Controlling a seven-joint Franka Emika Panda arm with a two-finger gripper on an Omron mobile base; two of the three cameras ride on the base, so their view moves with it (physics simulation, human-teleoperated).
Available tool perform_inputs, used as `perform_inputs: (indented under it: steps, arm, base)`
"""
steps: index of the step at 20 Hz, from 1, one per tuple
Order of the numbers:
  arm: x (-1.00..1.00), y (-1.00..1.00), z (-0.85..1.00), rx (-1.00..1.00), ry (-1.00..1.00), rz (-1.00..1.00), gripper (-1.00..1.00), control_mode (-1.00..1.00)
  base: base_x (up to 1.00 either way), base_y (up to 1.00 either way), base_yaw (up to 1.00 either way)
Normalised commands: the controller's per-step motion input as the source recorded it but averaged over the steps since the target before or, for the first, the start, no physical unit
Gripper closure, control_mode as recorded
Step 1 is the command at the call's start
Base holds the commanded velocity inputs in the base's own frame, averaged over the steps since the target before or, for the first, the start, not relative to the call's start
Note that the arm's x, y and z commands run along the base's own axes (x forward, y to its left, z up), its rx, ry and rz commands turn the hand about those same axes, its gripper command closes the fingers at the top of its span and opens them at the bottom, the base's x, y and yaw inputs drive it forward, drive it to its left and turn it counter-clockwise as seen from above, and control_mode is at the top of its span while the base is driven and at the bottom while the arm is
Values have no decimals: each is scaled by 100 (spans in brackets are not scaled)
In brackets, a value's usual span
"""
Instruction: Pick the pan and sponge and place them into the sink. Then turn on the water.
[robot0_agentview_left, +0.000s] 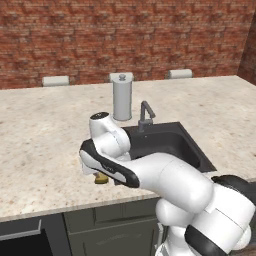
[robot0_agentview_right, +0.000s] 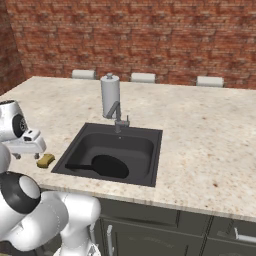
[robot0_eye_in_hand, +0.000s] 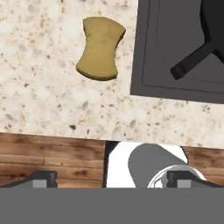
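The yellow sponge lies flat on the speckled counter, just left of the sink. It also shows near the counter's front edge and peeks out under my hand. The black pan lies in the dark basin with its handle pointing toward the sponge side. My gripper is open and holds nothing. It hovers over the counter's front edge, a little short of the sponge, and sits just left of the sponge in the right base view.
A grey angular faucet stands at the back of the sink, with a tall grey paper-towel holder behind it. The brick wall closes off the back of the counter. The wooden floor shows below the counter edge.
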Motion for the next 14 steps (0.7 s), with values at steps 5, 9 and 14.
perform_inputs:
  steps: [5, 9, 14]
  arm:
    - [65, 10, -40, 0, 3, 4, -100, -100]
    - [30, 17, -43, 2, 2, 7, -100, -100]
    - [9, 15, -42, 4, 0, 9, -100, -100]
  base:
    - [0, 0, 0]
    - [0, 0, 0]
    - [0, 0, 0]
